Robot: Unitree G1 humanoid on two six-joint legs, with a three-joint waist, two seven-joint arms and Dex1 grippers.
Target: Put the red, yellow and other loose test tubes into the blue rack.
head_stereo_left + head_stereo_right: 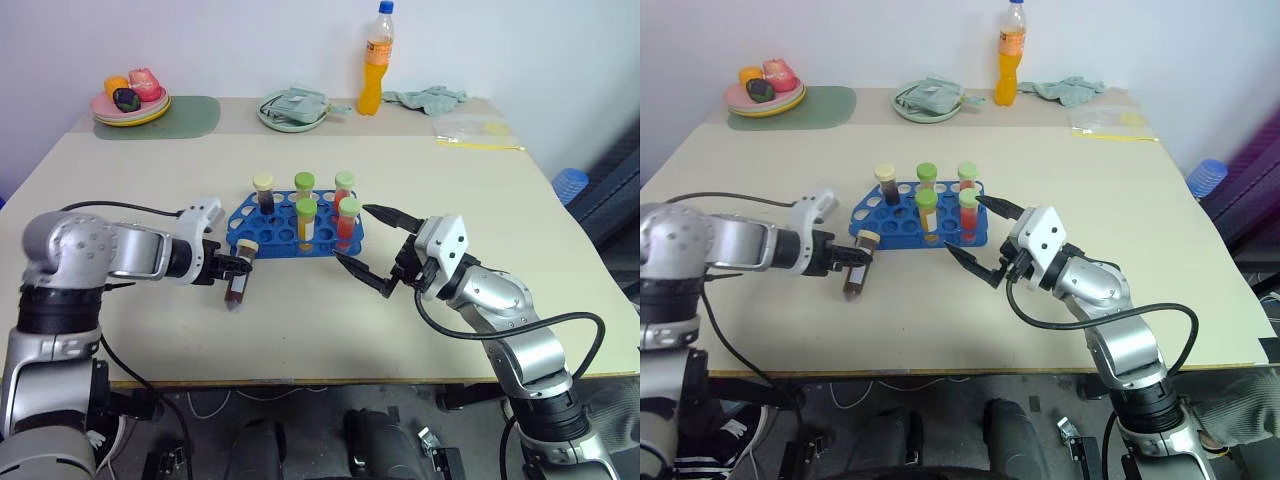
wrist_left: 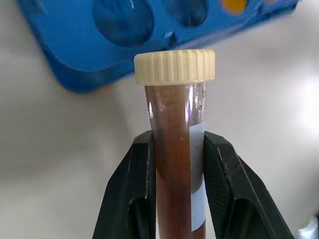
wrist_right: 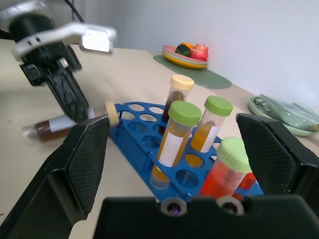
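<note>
Clamped in my left gripper (image 1: 234,268) was a cream-capped brown test tube (image 1: 240,273), just beside the blue rack (image 1: 296,226) mid-table; my right gripper (image 1: 368,248) stood spread wide, empty, alongside the rack.

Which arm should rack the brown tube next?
Left. The left gripper is already shut on the brown tube beside the blue rack. The right gripper is open and holds nothing, at the rack's far end.
</note>
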